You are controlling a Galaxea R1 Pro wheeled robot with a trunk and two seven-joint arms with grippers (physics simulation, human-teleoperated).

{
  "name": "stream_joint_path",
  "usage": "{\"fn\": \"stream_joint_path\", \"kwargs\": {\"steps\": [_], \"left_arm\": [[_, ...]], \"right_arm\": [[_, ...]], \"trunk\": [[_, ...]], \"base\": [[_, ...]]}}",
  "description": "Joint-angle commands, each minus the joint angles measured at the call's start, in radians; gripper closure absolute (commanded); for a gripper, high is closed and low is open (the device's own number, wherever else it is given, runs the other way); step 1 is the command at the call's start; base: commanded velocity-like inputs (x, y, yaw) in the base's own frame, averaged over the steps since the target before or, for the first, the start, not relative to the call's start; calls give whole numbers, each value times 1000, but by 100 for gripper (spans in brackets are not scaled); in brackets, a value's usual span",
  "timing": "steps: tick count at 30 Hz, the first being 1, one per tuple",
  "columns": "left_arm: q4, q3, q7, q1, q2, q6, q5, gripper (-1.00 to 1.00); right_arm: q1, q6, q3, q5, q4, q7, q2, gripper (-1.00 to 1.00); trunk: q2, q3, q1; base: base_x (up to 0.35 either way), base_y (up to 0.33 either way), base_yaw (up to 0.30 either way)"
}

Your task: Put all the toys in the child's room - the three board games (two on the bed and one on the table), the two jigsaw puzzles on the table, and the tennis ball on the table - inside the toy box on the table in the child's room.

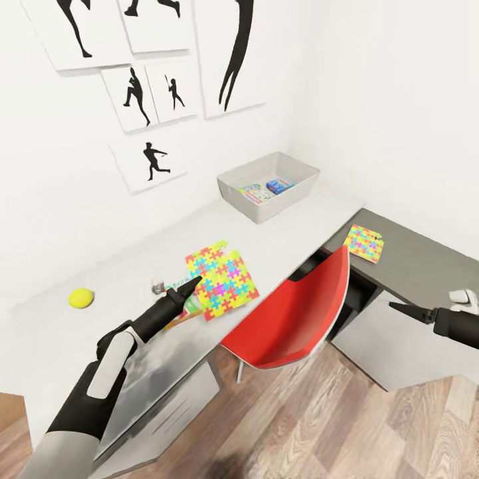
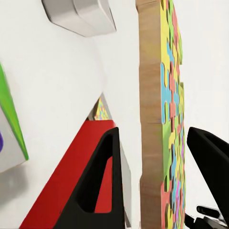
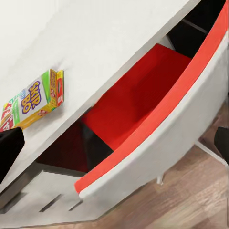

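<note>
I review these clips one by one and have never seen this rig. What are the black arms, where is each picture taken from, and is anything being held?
It is a simulated two-armed robot. The large picture looks down from its head; the others come from cameras by each wrist. On the light grey desk lie a yellow-green ball, a lettered SKIP BO box and a pale grey bin holding two small items. The left gripper straddles a multicoloured puzzle square; its fingers look slightly apart from it. Another puzzle square lies on the dark cabinet. The right gripper hangs empty.

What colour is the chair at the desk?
Red, with a pale grey back shell; the chair shows best in the head view.
</note>
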Motion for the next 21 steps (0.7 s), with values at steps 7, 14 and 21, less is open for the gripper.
{"fn": "stream_joint_path", "kwargs": {"steps": [7, 14, 21], "left_arm": [[-39, 86, 8, 24, 0, 59, 9, 100], [-95, 223, 9, 49, 0, 156, 20, 100], [-160, 364, 14, 84, 4, 240, 62, 100]], "right_arm": [[-1, 5, -1, 2, 0, 5, 0, -100], [-1, 5, 0, 2, 0, 5, 1, -100], [-1, 5, 2, 2, 0, 5, 18, -100]], "trunk": [[-1, -1, 0], [-1, -1, 0], [-1, -1, 0]], "base": [[0, 0, -282], [0, 0, -282], [0, 0, -282]]}}
